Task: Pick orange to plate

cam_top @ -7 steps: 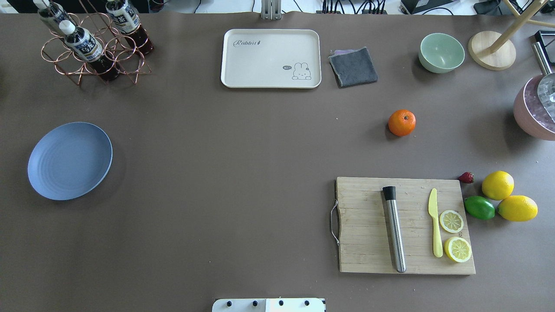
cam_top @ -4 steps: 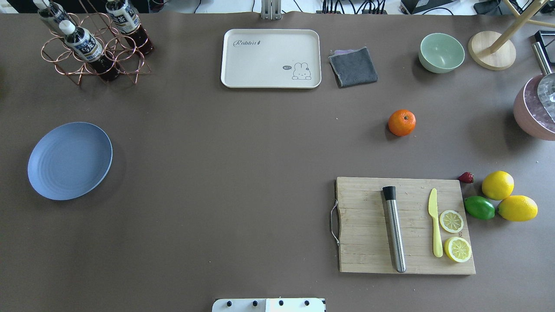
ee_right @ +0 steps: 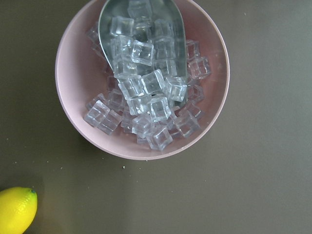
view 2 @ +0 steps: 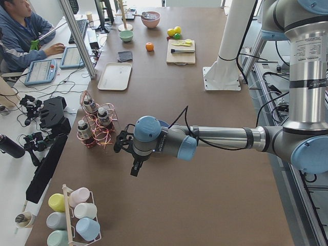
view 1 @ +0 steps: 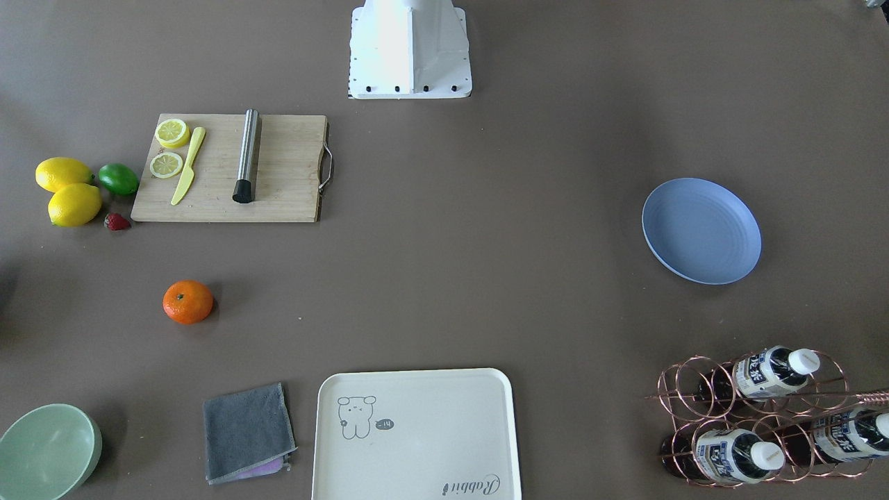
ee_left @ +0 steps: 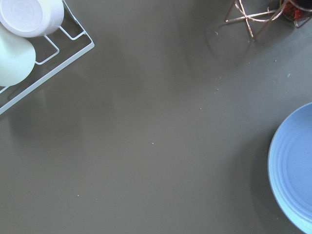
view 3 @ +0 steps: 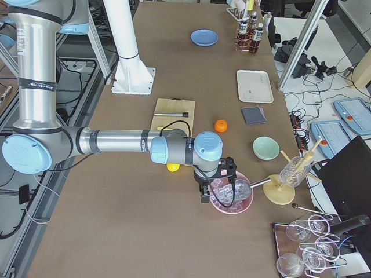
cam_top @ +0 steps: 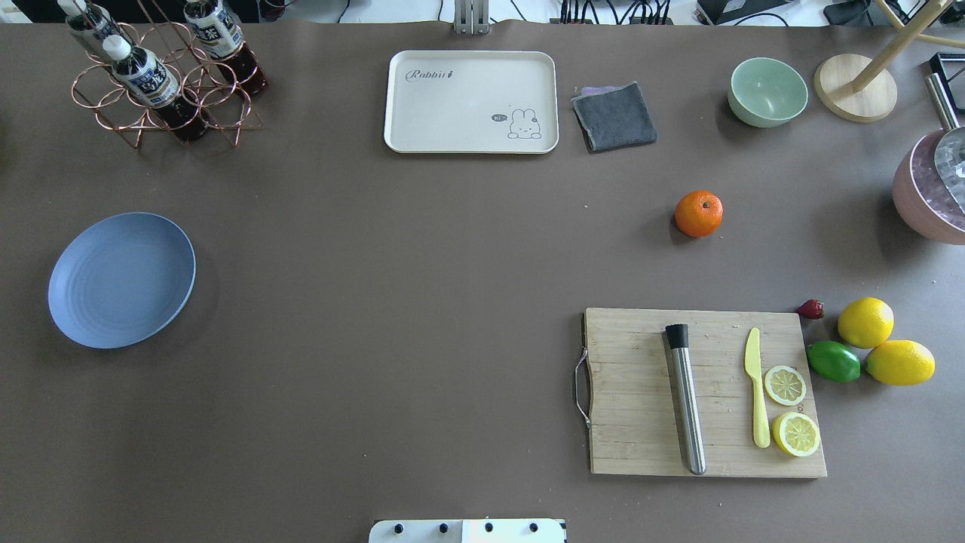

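The brown table is spanned by two arms, one stretched over each end. Whether the jaws of the left gripper or the right gripper are spread or pressed together cannot be told, since both are shown only from the side cameras. A wooden cutting board is laid on the robot's right, and a cream tray is set at the far edge. The blue plate is placed on the robot's left, with the left gripper held above bare table just beside it. A pink bowl of ice cubes is seen under the right gripper. The orange is found on the table beyond the board, well apart from the plate.
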